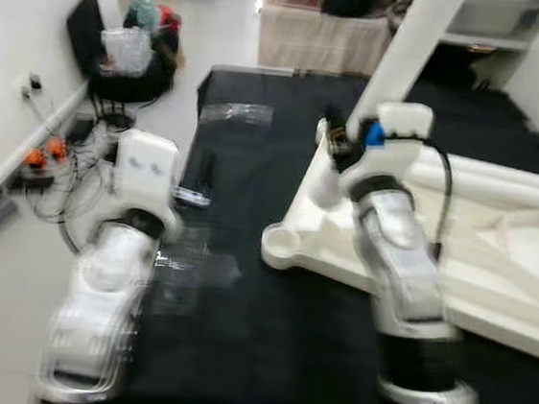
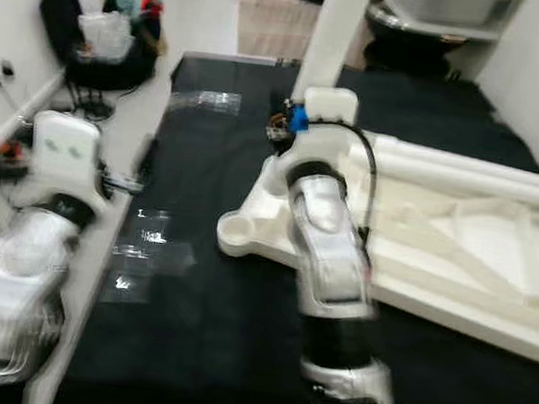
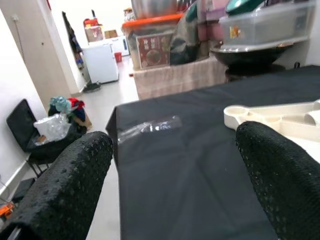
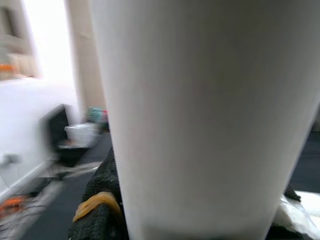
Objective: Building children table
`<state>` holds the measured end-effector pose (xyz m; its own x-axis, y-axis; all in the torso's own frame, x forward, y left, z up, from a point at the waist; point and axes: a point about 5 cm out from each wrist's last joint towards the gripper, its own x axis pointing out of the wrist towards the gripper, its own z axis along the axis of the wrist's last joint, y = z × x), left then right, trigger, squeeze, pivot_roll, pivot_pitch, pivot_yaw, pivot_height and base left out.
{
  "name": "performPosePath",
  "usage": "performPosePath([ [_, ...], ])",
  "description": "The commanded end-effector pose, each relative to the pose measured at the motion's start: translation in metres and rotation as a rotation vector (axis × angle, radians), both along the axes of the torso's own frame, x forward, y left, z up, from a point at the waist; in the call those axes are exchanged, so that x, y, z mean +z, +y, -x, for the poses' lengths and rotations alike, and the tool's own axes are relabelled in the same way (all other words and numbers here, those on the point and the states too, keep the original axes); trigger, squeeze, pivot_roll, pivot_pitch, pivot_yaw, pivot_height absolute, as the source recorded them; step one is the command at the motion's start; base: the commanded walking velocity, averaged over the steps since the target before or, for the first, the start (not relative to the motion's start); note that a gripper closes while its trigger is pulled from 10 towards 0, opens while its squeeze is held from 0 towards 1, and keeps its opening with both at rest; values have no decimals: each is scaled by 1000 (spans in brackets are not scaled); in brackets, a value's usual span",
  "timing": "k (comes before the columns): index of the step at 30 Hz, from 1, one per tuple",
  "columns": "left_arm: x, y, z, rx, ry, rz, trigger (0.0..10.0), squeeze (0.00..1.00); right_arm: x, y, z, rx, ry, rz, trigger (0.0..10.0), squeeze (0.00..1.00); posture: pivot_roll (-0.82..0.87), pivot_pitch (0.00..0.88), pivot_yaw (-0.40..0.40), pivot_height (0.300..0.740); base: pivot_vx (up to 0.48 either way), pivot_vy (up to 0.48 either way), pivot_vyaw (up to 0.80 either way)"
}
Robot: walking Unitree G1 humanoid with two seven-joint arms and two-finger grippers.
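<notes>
Upright, the white table leg point(image 1: 409, 43) is held over the left edge of the upturned tabletop point(image 1: 493, 274) on the black mat point(image 1: 237, 324); right gripper point(image 1: 338, 144) clamps it, still carrying it, not yet seating it; left gripper point(image 3: 170, 175) hovers spread, empty.

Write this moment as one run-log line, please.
right gripper: shut on table leg, upright over tabletop's left edge | left gripper: open, empty, over black mat

Tabletop point(image 1: 496, 245): cream-white plastic. Table leg point(image 1: 413, 43): same cream-white, plain. Mat point(image 1: 264, 346) under them: solid black. Floor point(image 1: 10, 281): pale grey. Right gripper point(image 1: 339, 137): black textured fingers point(image 4: 102, 200), a yellow band on one; blue part at the wrist. Storage box lid point(image 3: 152, 20): orange.
</notes>
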<state>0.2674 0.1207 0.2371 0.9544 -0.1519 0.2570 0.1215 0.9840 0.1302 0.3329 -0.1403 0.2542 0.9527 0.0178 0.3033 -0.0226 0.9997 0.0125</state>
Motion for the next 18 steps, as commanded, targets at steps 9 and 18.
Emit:
performPosePath([
  [9,-1,14,-1,71,13,-4,10000,0,9,15,1,48,-33,2,10000,0,48,56,-44,740,107,0,0],
  [18,-3,16,-2,74,22,7,10000,0,16,9,-3,35,-49,-11,10000,0,48,61,-46,740,0,0,0],
])
